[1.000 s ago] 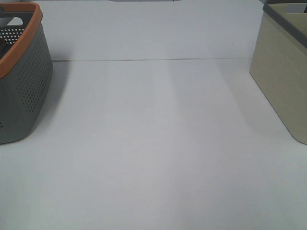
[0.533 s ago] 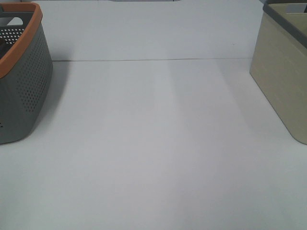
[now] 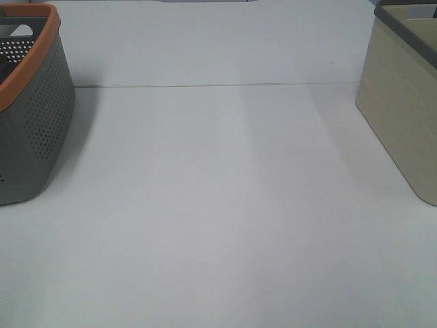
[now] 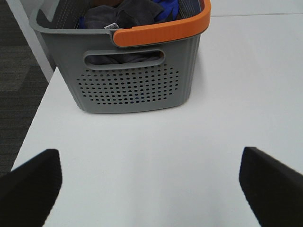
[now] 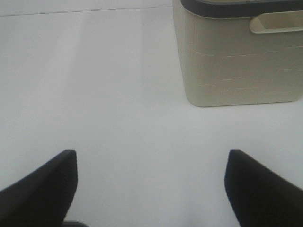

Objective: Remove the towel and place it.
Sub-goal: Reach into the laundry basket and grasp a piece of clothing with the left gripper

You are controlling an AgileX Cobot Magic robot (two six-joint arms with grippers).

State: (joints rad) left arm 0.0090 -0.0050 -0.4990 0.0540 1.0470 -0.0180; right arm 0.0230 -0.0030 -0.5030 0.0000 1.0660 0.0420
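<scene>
The dark navy-charcoal towel (image 4: 130, 12) lies bunched inside the grey basket with the orange rim (image 4: 132, 80), with a small white tag (image 4: 111, 26) showing; blue cloth (image 4: 173, 7) lies beside it. In the exterior view only the basket (image 3: 31, 116) shows at the left edge and the towel is hidden. My left gripper (image 4: 150, 187) is open and empty, above the table in front of the basket. My right gripper (image 5: 150, 187) is open and empty, above the table short of the cream bin (image 5: 236, 56). Neither gripper shows in the exterior view.
The cream bin with a dark rim (image 3: 403, 102) stands at the right edge of the white table (image 3: 218, 205). A thin seam (image 3: 218, 85) runs across the table at the back. The table's left edge and dark floor (image 4: 19, 85) lie beside the basket.
</scene>
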